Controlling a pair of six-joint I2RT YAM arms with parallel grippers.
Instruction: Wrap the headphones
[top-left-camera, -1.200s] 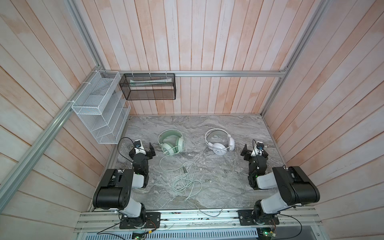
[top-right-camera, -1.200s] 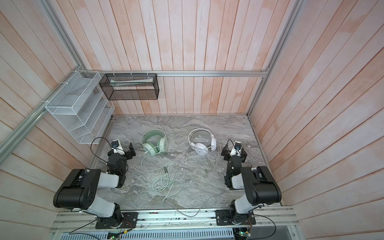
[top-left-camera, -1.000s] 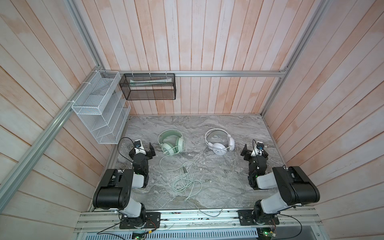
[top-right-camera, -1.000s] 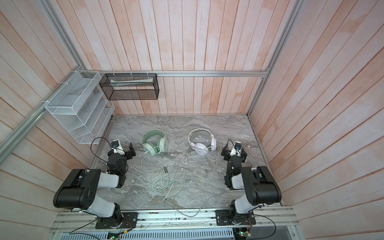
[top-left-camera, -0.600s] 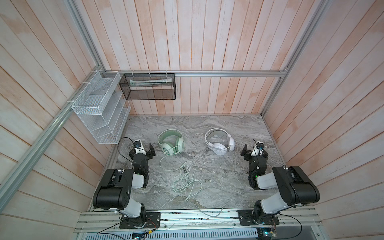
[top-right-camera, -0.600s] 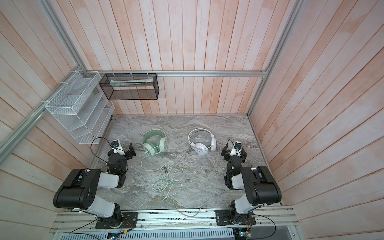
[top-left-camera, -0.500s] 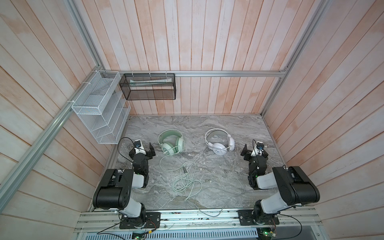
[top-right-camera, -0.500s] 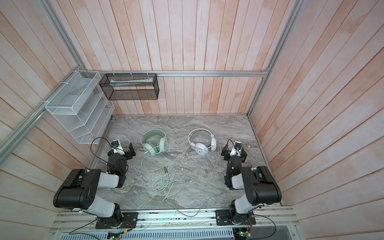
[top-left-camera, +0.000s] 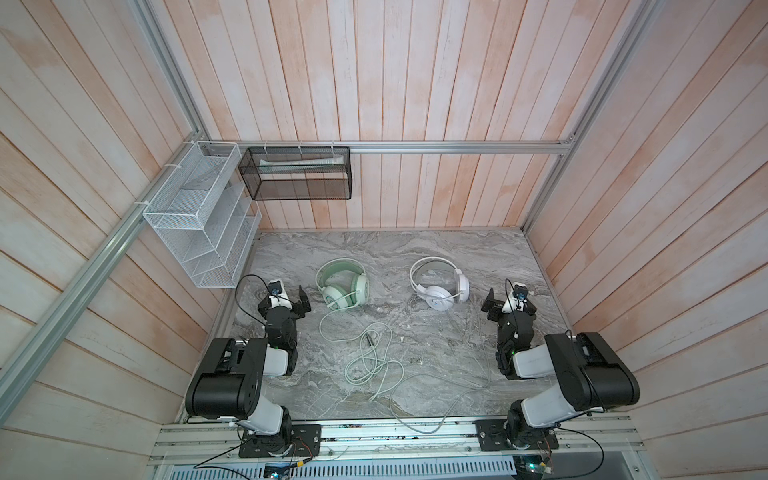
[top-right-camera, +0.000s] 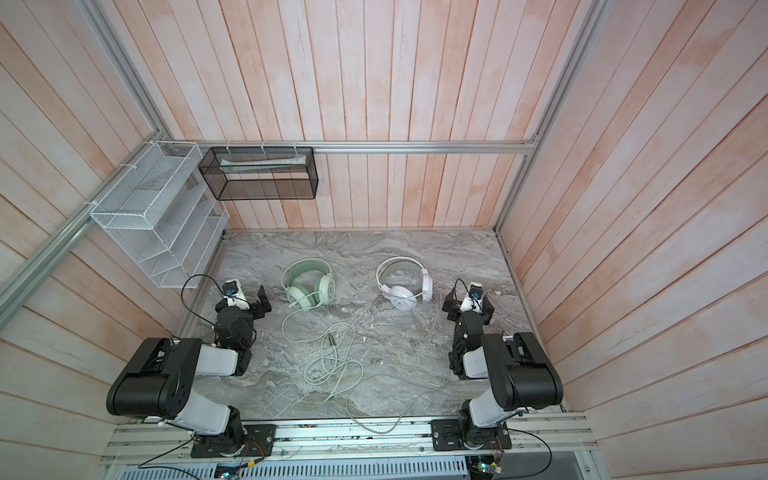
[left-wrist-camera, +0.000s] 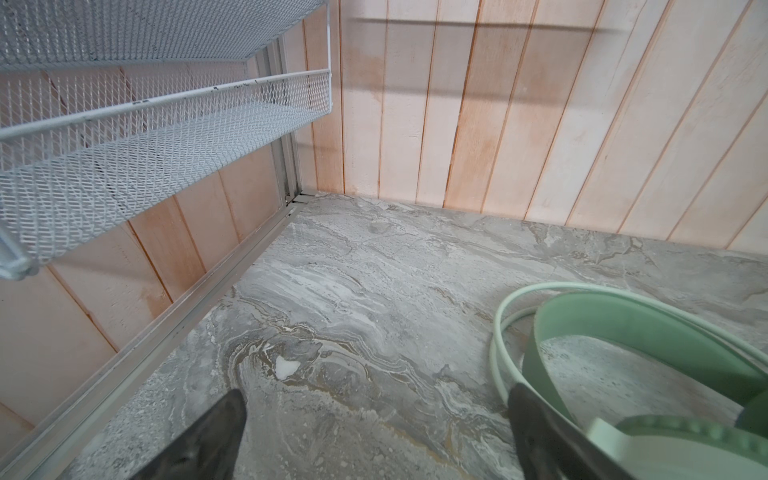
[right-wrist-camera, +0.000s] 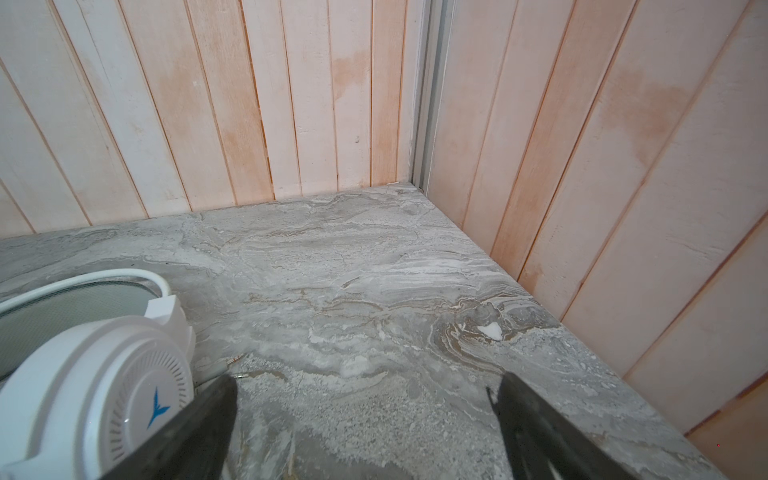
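Two headphones lie on the grey marble table, seen in both top views. The mint-green headphones (top-left-camera: 343, 286) (top-right-camera: 309, 286) lie back left, their green cord (top-left-camera: 365, 353) looped toward the front. The white headphones (top-left-camera: 438, 284) (top-right-camera: 403, 284) lie back right, and their pale cord (top-left-camera: 436, 382) trails to the front edge. My left gripper (top-left-camera: 286, 301) (left-wrist-camera: 378, 409) stands open just left of the green headband (left-wrist-camera: 623, 324), holding nothing. My right gripper (top-left-camera: 509, 305) (right-wrist-camera: 363, 390) stands open just right of the white ear cup (right-wrist-camera: 95, 395), also holding nothing.
A white wire shelf (top-left-camera: 199, 232) hangs on the left wall above the left arm. A black mesh basket (top-left-camera: 297, 174) hangs on the back wall. Wooden walls close in three sides. An aluminium rail (top-left-camera: 395, 432) runs along the front, with the pale cord lying over it.
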